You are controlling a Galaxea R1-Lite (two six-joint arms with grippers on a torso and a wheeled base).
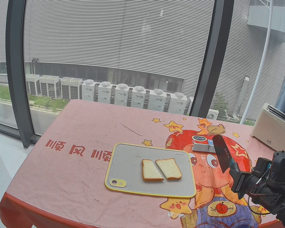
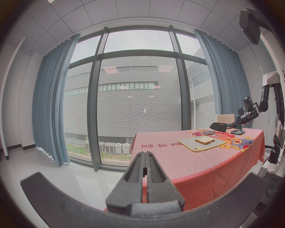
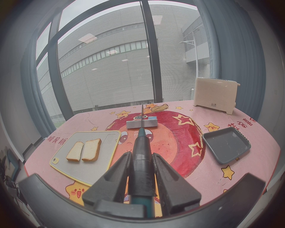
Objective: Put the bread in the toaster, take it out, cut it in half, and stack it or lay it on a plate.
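Observation:
Two bread halves [image 1: 161,169] [image 3: 84,150] lie side by side on the grey, yellow-rimmed cutting board [image 1: 128,175] [image 3: 95,169]. My right gripper [image 1: 238,176] [image 3: 142,175] is shut on the handle of a black-bladed knife [image 1: 222,152] [image 3: 142,117], held above the table to the right of the board with the blade pointing toward the window. A cream toaster [image 1: 274,127] [image 3: 215,94] stands at the far right corner. A dark square plate [image 3: 227,144] lies near the right edge. My left gripper [image 2: 145,178] is shut and empty, low beside the table's left end.
A small grey knife block [image 1: 204,145] [image 3: 142,123] sits behind the knife near the table's middle. The red cartoon tablecloth [image 1: 76,180] covers the table, and a large window stands right behind it. Blue curtains hang at both sides.

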